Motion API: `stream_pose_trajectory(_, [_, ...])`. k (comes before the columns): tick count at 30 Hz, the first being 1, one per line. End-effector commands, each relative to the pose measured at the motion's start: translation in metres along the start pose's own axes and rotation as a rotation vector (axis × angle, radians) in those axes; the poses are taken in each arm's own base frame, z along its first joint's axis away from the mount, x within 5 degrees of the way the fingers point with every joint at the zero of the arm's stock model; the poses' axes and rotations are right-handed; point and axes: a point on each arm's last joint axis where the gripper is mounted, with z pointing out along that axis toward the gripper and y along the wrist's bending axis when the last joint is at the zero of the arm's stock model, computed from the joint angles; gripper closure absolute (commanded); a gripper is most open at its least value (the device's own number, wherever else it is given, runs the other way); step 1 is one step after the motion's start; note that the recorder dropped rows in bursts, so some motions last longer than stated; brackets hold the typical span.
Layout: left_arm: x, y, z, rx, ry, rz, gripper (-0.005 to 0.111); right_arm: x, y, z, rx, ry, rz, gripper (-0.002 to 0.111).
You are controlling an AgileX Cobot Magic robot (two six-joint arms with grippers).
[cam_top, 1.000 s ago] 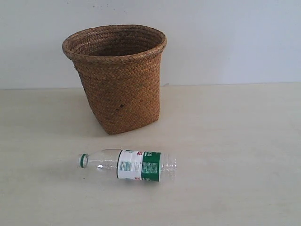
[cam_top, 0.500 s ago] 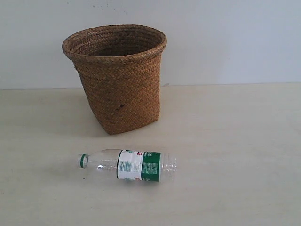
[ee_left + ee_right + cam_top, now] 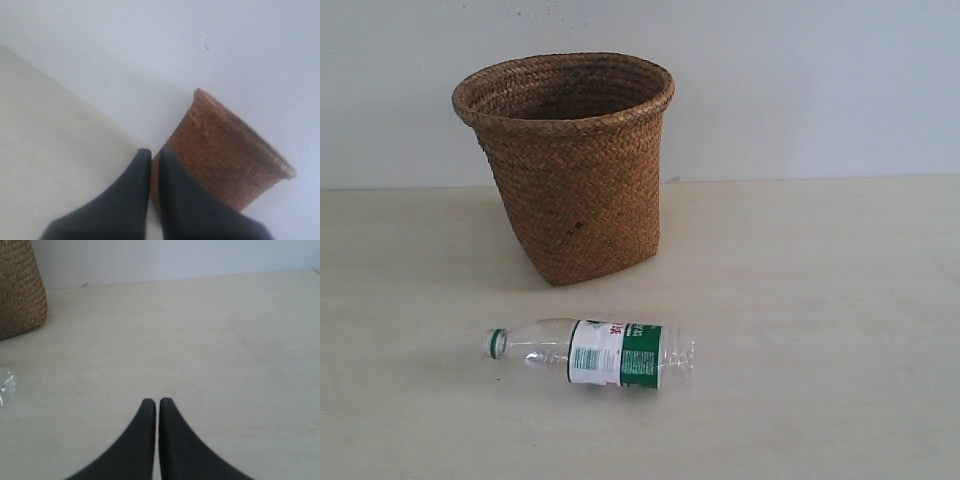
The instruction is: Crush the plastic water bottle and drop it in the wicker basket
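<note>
Nearest each wrist camera, the left gripper (image 3: 150, 159) and the right gripper (image 3: 157, 402) both show their dark fingers pressed together with nothing between them. Neither arm appears in the exterior view, so both seem to sit back from the work area. The plastic water bottle (image 3: 605, 352) lies on its side on the pale table (image 3: 820, 300), uncrushed as far as one can tell. Its green cap ring (image 3: 497, 342) points toward the left arm's side and its base toward the right. It is in front of the wicker basket (image 3: 565, 160) and apart from it. The step in hand looks like the first approach. Both sets of jaws would need to open before coming down, and since a round bottle lying loose will probably roll, it seems wise to take it at neck and base together, then collapse the soft labelled middle. The basket stands upright beyond, with its rolled rim well above the bottle, so the lift must clear that rim. Farthest back is the white wall (image 3: 800, 90). Only the exterior view shows the whole bottle and the basket's open mouth. The right wrist view catches just a clear sliver of the bottle's base at the picture's edge, plus the basket's lower side. The left wrist view shows no bottle at all, only the basket against the wall.
</note>
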Motion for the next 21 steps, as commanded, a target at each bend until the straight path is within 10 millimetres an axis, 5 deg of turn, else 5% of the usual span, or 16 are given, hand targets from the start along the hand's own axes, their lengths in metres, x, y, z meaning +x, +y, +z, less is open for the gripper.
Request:
stream_pose_trajectory(1, [-0.008,0.0,-0.001,0.015,-0.099,-0.214,0.101,-0.001,0.0,0.0,0.002,-0.009,0.002,0.108])
stream_pose_trajectory(6, [-0.033,-0.026,-0.008,0.109,-0.107,-0.144,0.102,-0.001,0.0,0.0,0.002,-0.009,0.002,0.108])
stream_pose_trajectory(11, [-0.088,-0.092,0.0,0.226,0.084,0.31,0.103,-0.001,0.0,0.0,0.002,-0.009,0.002,0.108])
stream_pose_trajectory(15, [-0.088,-0.114,0.057,0.323,0.538,0.769,0.103,-0.001,0.0,0.0,0.002,-0.009,0.002,0.108])
stream_pose_trajectory(19, [-0.064,-0.094,0.131,0.389,0.857,1.027,0.103,-0.001,0.0,0.0,0.002,-0.009,0.002,0.108])
stream_pose_trajectory(21, [-0.036,-0.076,0.167,0.576,0.954,1.337,0.103,-0.001,0.0,0.0,0.002,-0.009,0.002,0.108])
